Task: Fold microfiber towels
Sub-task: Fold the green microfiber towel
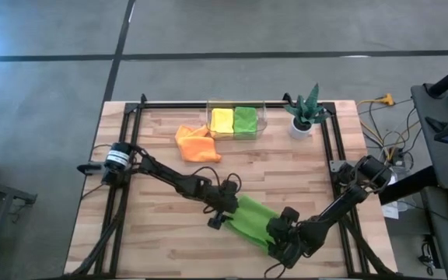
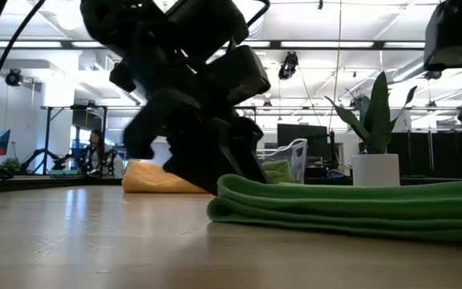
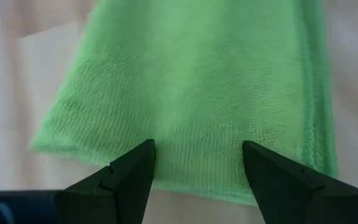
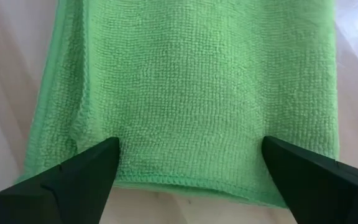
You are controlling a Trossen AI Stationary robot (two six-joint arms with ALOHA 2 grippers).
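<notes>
Left fingers (image 3: 194, 180): spread apart, straddling the green towel's (image 1: 257, 219) left end.
Right fingers (image 4: 188, 177): spread wide at its right end.
Green towel: near middle of your table (image 1: 169, 241), folded to a strip.
Handling: likely soft, light, limp; pinch the end edges.
Around: orange towel (image 1: 197, 142), yellow towel (image 1: 222, 120), plant (image 1: 305, 113) far off, not obstructing.

Grey concrete floor (image 1: 45, 117), ceiling lights (image 2: 391, 44)
</notes>
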